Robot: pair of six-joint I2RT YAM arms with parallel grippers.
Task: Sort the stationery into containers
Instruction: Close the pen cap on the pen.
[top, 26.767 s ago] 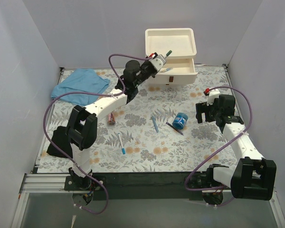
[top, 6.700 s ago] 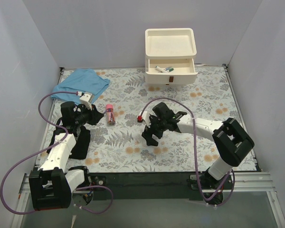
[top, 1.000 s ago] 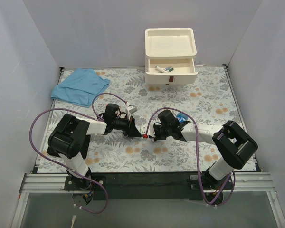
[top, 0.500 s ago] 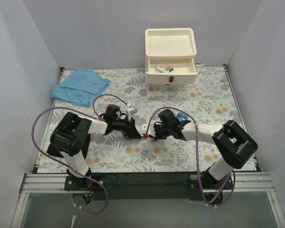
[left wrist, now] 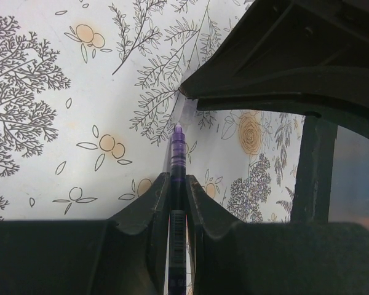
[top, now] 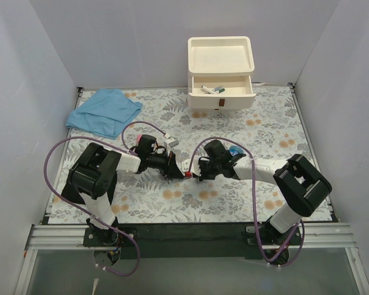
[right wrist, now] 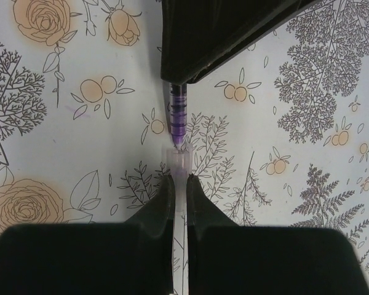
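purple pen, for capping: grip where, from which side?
Barrel behind the purple tip, pinched from both sides, as the left gripper has it. The pen is thin and straight; that leaves its tip free for the cap in the right gripper.

Soft, even overhead light left the top view bright and sharp, shadows faint on the bench (top: 264, 129). In the wrist views the left claw (left wrist: 178, 184) and right claw (right wrist: 179, 184) at 6 o'clock were dark, blurred silhouettes; the bench print behind was crisp.
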